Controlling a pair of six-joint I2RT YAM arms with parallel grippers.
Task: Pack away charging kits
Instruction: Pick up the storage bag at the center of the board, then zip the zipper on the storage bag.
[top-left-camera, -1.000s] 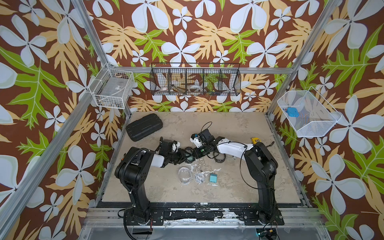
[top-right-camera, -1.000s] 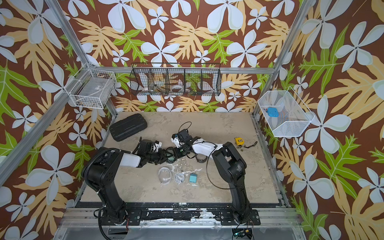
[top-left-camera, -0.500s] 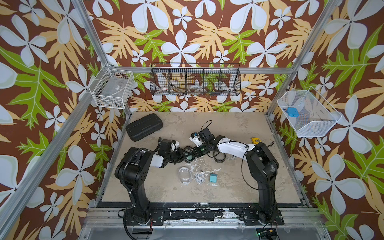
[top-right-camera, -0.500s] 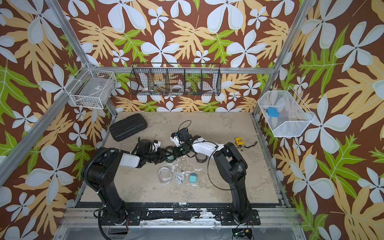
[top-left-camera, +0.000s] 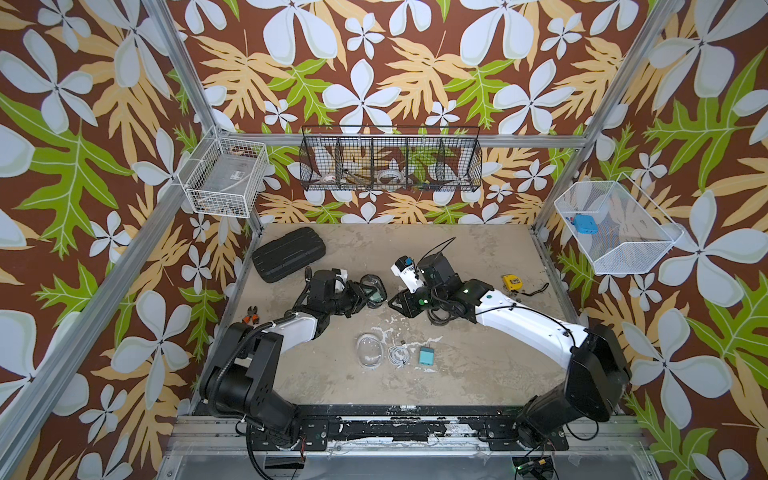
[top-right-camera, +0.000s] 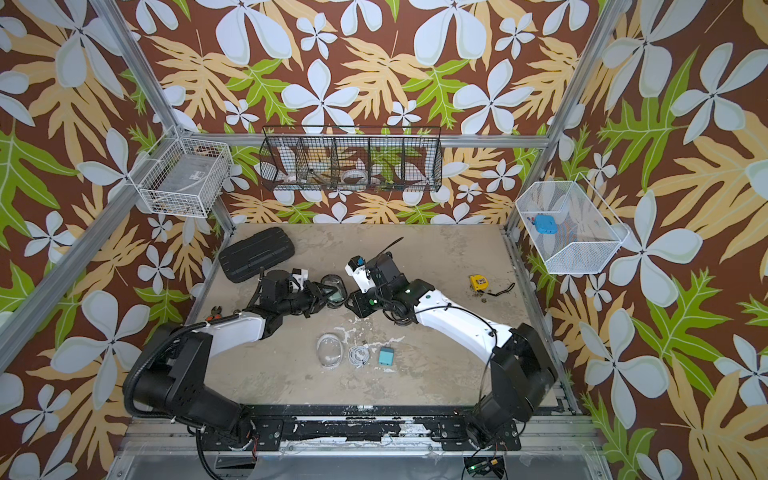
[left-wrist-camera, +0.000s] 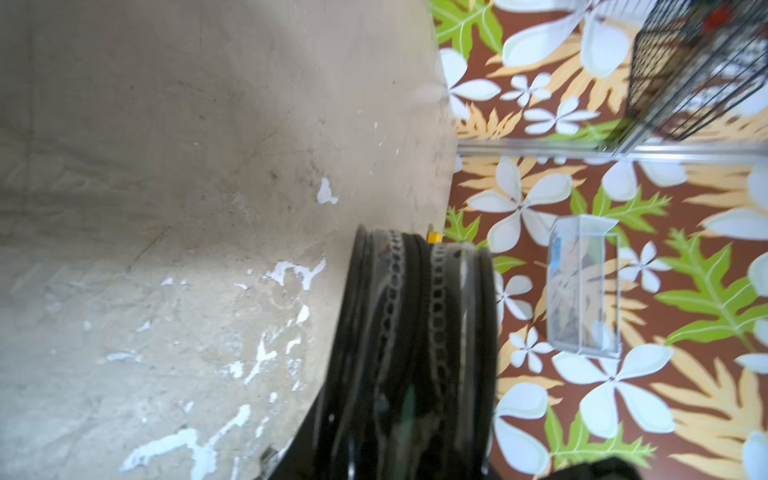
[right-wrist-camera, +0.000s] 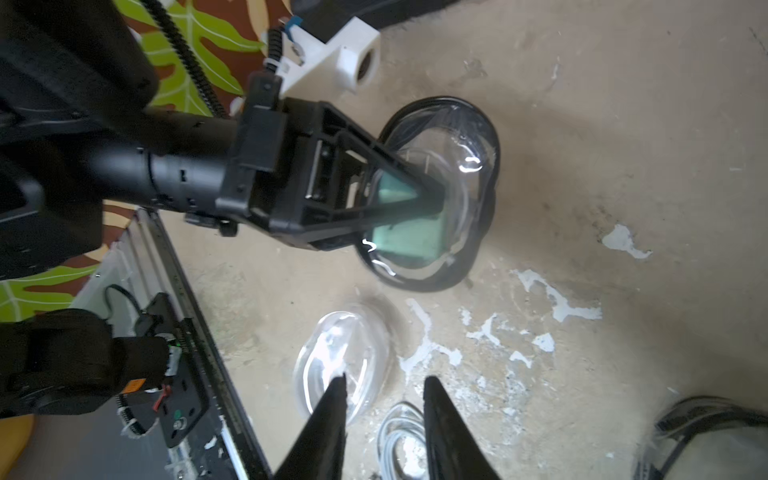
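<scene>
The tan table (top-left-camera: 478, 374) fills the floor of the cell. Both arms reach in over it towards its middle. A long black wire basket (top-left-camera: 390, 160) hangs on the back wall. A white wire basket (top-left-camera: 226, 176) hangs at one side wall and a white mesh basket (top-left-camera: 615, 228) at the other. A black ribbed case (top-left-camera: 289, 254) lies closed near the table's far corner, on the robot's left.

The left gripper (right-wrist-camera: 428, 199) pinches the black-rimmed pouch (right-wrist-camera: 436, 191) flat between its fingers, at mid-table and just off the right gripper. The left wrist view shows this pouch edge-on, with its zip along the rim. The right gripper (right-wrist-camera: 384, 380) stands with its fingers spread and nothing between them.

The clear-rimmed pouch (top-left-camera: 369, 350) lies on the table nearer the robot's base. The white cable (top-left-camera: 398, 355) lies coiled just beside it, and the teal plug (top-left-camera: 426, 356) just beyond the cable, all three in a row. A second black-rimmed pouch (right-wrist-camera: 706, 440) shows at the corner of the right wrist view. The mint-green plug (right-wrist-camera: 411, 237) sits inside the pinched pouch.

A yellow tape measure (top-left-camera: 512, 281) lies near the table's right edge. Orange-handled pliers (top-left-camera: 250, 314) lie at its left edge.
</scene>
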